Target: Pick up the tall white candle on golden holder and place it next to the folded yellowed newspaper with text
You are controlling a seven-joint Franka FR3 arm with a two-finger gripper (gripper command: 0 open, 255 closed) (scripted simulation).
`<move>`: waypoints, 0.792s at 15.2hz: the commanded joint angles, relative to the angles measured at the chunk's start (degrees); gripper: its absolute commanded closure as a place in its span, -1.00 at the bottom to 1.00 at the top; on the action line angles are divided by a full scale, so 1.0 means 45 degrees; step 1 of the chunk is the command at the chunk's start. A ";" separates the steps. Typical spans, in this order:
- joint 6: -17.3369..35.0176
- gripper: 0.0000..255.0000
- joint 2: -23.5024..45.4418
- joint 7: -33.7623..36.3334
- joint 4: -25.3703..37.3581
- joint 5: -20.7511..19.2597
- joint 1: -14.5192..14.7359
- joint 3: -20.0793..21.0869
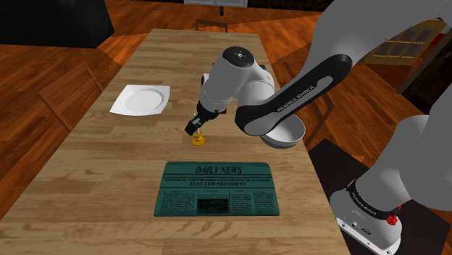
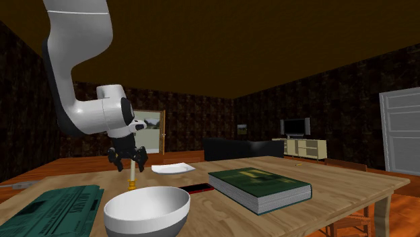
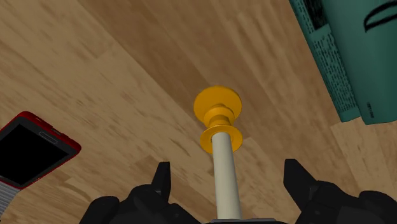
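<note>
The black gripper (image 3: 227, 170) hangs directly over the candle (image 3: 224, 149), its fingers spread wide on either side of the stem, neither touching it. The slim, pale candle stands upright in a golden holder with a round base, just on the far side of the folded teal newspaper (image 1: 217, 188) in the shoulder view. The wooden table (image 1: 94, 166) also bears a white bowl (image 2: 145, 209), a white plate (image 1: 141, 100) and a green book (image 2: 259, 185), in a dark-walled room.

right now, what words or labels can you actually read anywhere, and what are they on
"DAILY NEWS": masthead of the green newspaper.
"ELECTED PRESIDENT!": headline lower on the same paper.
"FRANKA EMIKA": on a dark link of the arm, and again on the dark band near its base.
The line between masthead and headline, and the paper's columns: too small to read.
</note>
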 commanded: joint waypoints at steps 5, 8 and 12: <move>-0.1120 -1.00 -0.1810 -0.1058 -0.0630 0.1387 -0.0120 0.0434; -0.1120 -1.00 -0.1810 -0.1059 -0.0631 0.1388 -0.0082 0.0397; -0.1120 -1.00 -0.1810 -0.1059 -0.0630 0.1387 -0.0082 0.0396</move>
